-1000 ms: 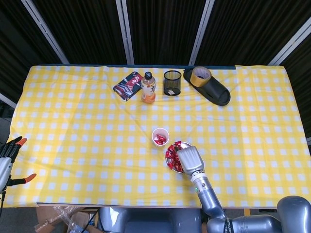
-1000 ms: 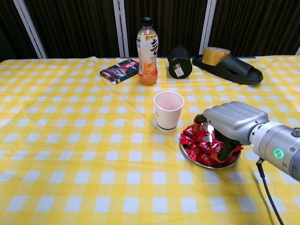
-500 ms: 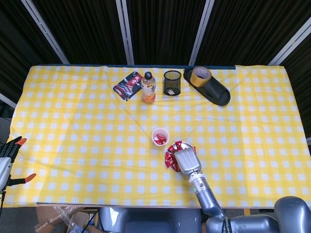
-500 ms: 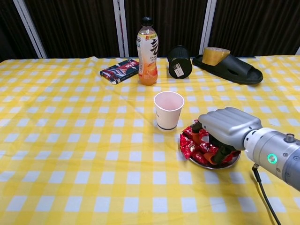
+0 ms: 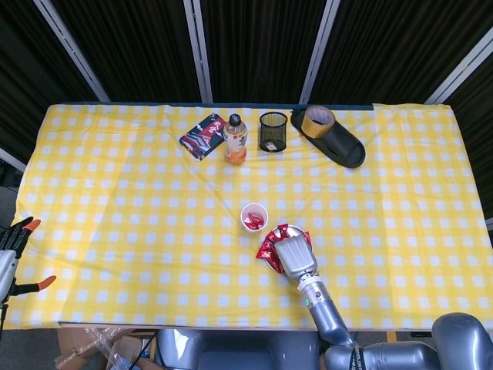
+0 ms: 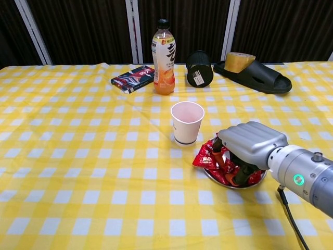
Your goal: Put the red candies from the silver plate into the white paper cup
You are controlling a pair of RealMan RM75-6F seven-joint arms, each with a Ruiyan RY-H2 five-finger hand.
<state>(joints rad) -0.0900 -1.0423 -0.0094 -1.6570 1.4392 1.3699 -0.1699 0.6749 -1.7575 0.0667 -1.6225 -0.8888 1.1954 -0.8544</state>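
On the yellow checked bench (image 5: 115, 193), the left robot hand (image 5: 17, 235) rests at the far left edge, open and empty. Near the middle stands the cup (image 6: 187, 122) with red candies inside. Just right of it, the right robot hand (image 6: 248, 147) curls down over candies (image 6: 204, 159) piled on the plate (image 6: 223, 180), fingers among them.

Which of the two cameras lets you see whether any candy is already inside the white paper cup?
The head view. It looks straight down into the white paper cup, where red candies lie at the bottom. The chest view sees the cup from the side: only its outer wall and pale inner rim show, so its contents are hidden there.
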